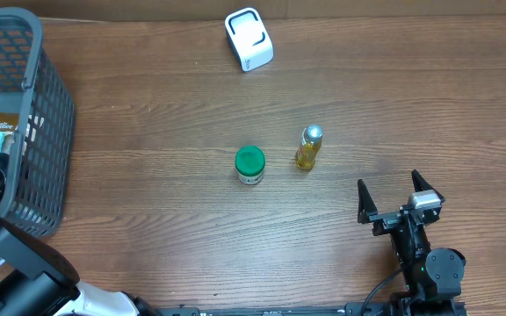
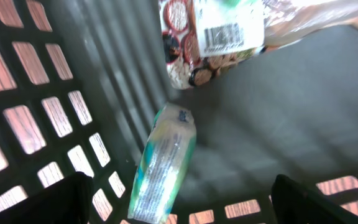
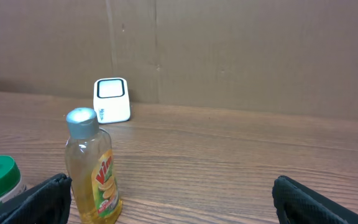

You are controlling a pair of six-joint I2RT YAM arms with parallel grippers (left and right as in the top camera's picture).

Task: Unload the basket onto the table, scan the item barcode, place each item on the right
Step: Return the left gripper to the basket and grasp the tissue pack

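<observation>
Wooden table (image 1: 148, 132), basket (image 1: 53, 114), scanner (image 1: 249, 39), jar (image 1: 249, 164) (green-lidded), bottle (image 1: 308, 147)

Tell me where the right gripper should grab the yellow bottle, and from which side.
Probably its body below the silver cap, coming in level from the right gripper's side: the yellow bottle stands upright and slim, in front of the open jaws.

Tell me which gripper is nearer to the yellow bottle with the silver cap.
Right. The right gripper, open, is a short way right of the yellow bottle, on the robot's side; the left gripper is far off, down inside the basket.
</observation>
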